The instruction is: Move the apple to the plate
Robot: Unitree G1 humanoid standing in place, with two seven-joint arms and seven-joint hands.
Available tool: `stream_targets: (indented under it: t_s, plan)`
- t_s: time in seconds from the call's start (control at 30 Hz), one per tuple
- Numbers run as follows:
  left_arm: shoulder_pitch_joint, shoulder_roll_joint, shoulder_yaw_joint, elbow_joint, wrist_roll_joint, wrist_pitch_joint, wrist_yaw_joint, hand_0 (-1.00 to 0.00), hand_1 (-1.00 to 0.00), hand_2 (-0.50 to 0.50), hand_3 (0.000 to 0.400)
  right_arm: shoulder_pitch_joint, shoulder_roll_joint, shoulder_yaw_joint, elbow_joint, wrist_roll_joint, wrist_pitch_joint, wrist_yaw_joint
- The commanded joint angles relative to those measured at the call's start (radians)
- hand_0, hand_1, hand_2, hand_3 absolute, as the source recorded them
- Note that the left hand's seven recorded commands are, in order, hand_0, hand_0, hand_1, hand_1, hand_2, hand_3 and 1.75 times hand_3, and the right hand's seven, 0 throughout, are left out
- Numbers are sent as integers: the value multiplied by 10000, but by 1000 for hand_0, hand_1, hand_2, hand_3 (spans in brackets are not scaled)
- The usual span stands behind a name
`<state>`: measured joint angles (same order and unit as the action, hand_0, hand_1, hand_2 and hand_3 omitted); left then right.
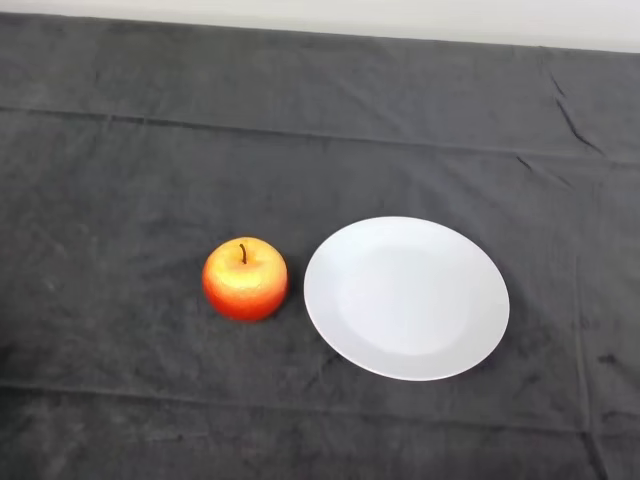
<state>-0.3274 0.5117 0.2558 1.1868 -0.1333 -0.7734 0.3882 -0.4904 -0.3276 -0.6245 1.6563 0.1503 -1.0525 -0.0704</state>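
Apple [245,280] stands upright on the dark cloth [120,180], stem up, just beside the left rim of the white plate [407,298]; it seems not to touch the rim, though the gap between them is very narrow. The plate holds nothing. So I judge the task is not begun: the apple must first be grasped, lifted, carried a short way to the right of where it stands, and set down on the plate. No part of the robot is in the head view, so the apple's position relative to the hand, and whether the hand holds anything, cannot be told.
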Motion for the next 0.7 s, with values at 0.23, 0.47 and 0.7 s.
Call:
stream_targets:
  t_s: [0.23, 0.47, 0.7]
  plan:
    - [-599, 95, -154, 95, 632, -425, 414, 0, 0, 0, 0, 962, 807, -180, 1089, 59, 859, -63]
    - [-654, -245, -661, -551, 1353, -620, 925, 0, 0, 0, 0, 962, 807, -184, 1090, 54, 858, -63]
    - [-285, -545, -1196, -2266, 1956, -267, 1151, 0, 0, 0, 0, 965, 809, -185, 1079, 52, 865, -65]
